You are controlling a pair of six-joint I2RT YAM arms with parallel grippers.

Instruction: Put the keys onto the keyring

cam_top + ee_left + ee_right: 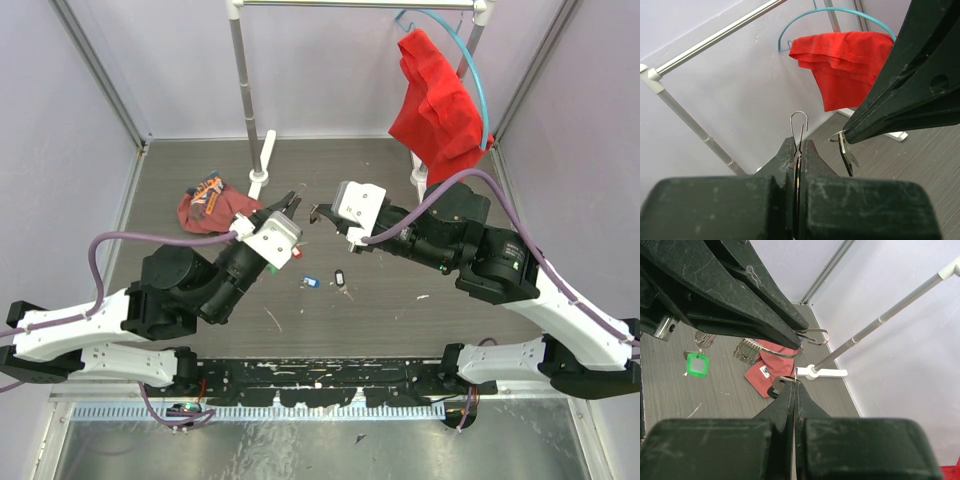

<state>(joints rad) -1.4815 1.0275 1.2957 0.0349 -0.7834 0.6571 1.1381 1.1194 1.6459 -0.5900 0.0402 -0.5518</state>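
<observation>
My left gripper (289, 206) is shut on the thin silver keyring (798, 126), whose wire loop sticks up from its fingertips. In the right wrist view the keyring (809, 341) carries several silver keys (747, 348) and a green tag (696, 364). My right gripper (319, 212) is shut on a key (845, 152) with a dark tag (775, 388) and holds it just right of the ring, close but apart. A blue-tagged key (311, 282) and a black-tagged key (340, 277) lie on the table below both grippers.
A red cloth (436, 98) hangs on a blue hoop hanger (478, 75) at the back right. A rack pole (243, 85) with a white foot (262, 162) stands behind the grippers. A red pouch (208, 205) lies left of them.
</observation>
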